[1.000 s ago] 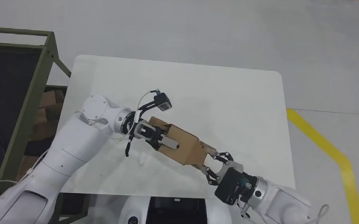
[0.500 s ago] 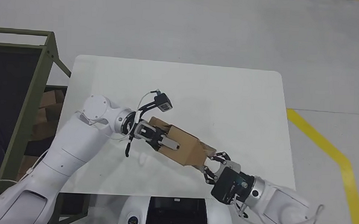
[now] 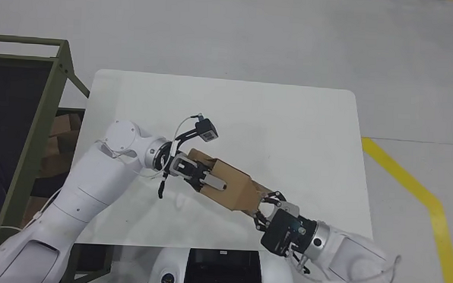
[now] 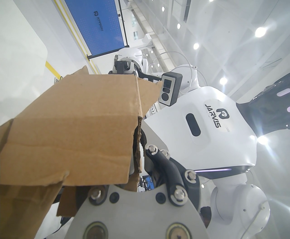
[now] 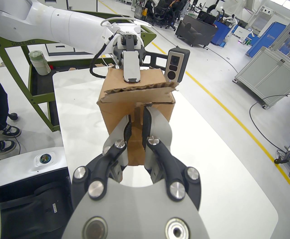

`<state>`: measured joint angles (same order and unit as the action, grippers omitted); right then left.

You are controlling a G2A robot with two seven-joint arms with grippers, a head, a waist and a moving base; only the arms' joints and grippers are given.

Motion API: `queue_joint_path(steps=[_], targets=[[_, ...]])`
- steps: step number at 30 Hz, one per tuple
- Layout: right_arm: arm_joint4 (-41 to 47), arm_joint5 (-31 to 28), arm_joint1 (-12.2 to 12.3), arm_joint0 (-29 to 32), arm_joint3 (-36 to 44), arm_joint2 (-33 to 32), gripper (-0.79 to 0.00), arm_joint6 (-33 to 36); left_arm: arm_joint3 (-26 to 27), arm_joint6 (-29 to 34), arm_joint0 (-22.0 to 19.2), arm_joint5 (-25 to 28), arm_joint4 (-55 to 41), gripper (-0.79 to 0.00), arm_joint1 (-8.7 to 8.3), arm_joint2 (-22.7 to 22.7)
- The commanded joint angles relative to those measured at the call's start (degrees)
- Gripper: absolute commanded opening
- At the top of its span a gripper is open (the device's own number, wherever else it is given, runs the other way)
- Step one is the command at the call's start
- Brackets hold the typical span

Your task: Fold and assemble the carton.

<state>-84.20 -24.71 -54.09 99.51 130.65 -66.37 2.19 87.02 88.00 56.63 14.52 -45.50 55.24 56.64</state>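
Carton [image 3: 232, 186] lower centre of top view; left gripper [image 3: 202, 176] clamped on one end, right gripper [image 5: 138, 113] pinching flap [image 5: 135, 147] opposite. I fear flap tears (edge ragged) if grippers pull apart.

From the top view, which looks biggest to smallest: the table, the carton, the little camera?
Largest: the white table.
Next: the carton.
Smallest: the wrist camera.

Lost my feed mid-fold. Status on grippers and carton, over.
Left gripper shut on carton, one end. Right gripper shut on the opposite end's flap. Carton held between them above table. Green rack beside table, apart from arms.
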Motion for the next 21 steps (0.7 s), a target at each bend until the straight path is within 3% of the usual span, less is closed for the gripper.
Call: queue_joint_path(steps=[1, 21], targets=[[0.1, -0.1, -0.1, -0.5, -0.1, 0.4, -0.702, 0.5, 0.0, 0.0, -0.1, -0.1, 0.1, -0.785, -0.02, -0.1], [1.6, -0.2, -1.6, -6.6, -2.0, 5.6, -0.690, 6.0, 0.1, 0.0, -0.5, -0.2, 0.2, -0.785, -0.15, -1.0]])
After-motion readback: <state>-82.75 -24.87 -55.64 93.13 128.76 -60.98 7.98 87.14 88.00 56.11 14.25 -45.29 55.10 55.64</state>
